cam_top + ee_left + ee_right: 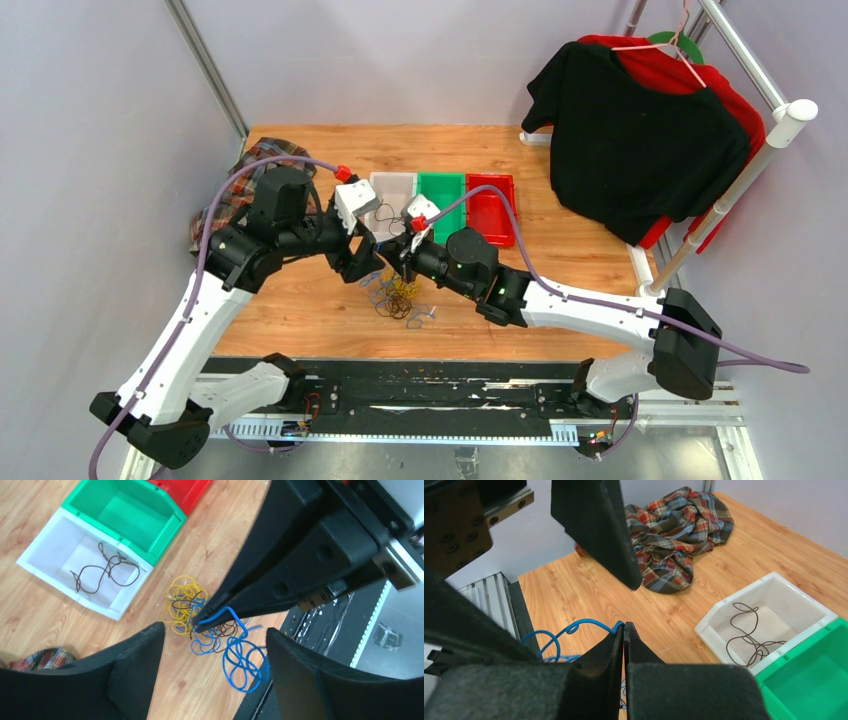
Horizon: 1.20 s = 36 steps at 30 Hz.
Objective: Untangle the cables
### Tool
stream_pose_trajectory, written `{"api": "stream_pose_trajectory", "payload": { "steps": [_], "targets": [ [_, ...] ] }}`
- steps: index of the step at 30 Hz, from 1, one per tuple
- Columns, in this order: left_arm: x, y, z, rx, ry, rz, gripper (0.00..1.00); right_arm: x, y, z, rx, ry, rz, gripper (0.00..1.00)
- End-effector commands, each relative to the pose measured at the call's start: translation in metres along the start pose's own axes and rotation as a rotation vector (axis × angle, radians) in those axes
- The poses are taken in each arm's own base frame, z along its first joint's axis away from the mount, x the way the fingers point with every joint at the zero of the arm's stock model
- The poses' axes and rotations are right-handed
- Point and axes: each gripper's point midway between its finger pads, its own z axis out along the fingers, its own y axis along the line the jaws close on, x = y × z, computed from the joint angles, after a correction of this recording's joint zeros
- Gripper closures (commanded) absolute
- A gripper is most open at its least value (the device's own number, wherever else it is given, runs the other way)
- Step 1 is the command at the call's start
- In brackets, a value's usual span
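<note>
A tangle of yellow, blue and dark brown cables (400, 298) lies on the wooden table in front of the bins. My right gripper (624, 626) is shut on a blue cable (240, 660), whose loops hang from its tips down to the pile. In the left wrist view the right gripper (197, 625) pinches that cable just above the yellow cables (181, 600). My left gripper (215, 650) is open, its fingers spread to either side of the blue loops with nothing gripped between them yet. One dark brown cable (105, 572) lies in the white bin (35, 555).
White bin (392, 177), green bin (441, 178) and red bin (490, 180) stand side by side behind the pile. A plaid cloth (240, 190) lies at the table's far left. A rack with a black shirt (640, 130) and a red one stands at the right.
</note>
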Motion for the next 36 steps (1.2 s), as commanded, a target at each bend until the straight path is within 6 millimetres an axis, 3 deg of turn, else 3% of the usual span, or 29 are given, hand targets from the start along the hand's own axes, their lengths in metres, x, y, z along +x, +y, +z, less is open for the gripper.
{"api": "stream_pose_trajectory", "payload": {
  "steps": [1,4,8,12,16,20,21,26,30,36],
  "targets": [
    [-0.02,0.018,-0.001,-0.104,-0.082,0.008,0.28,0.0,0.008,0.004,0.0,0.018,-0.038,0.99],
    [-0.025,0.023,-0.002,-0.129,-0.092,0.026,0.49,0.001,0.008,0.003,-0.002,0.02,-0.038,0.99],
    [-0.021,0.019,-0.002,-0.107,-0.083,0.041,0.64,-0.002,0.009,0.001,-0.004,0.008,-0.034,0.99],
    [-0.003,0.006,0.004,-0.021,-0.022,0.03,0.67,-0.004,0.01,0.001,-0.011,0.002,-0.034,0.99],
    [0.003,0.005,0.005,-0.018,-0.01,0.04,0.71,-0.005,0.013,0.002,-0.026,-0.003,-0.027,0.99],
    [0.002,-0.001,0.006,0.023,-0.018,0.031,0.57,-0.007,0.017,0.004,-0.043,-0.009,-0.017,0.99],
    [0.002,-0.004,0.007,0.036,-0.02,0.027,0.58,-0.008,0.018,0.005,-0.049,-0.012,-0.014,0.99],
    [0.001,0.001,0.006,0.009,-0.014,0.027,0.97,-0.007,0.022,0.007,-0.067,-0.014,-0.003,0.99],
    [-0.009,-0.006,-0.003,0.02,-0.052,0.034,0.99,-0.002,0.015,0.007,-0.027,-0.029,0.019,0.99],
    [-0.033,-0.022,-0.021,0.058,-0.117,0.001,1.0,0.012,0.002,0.02,0.048,-0.046,0.042,0.7]
  ]
}}
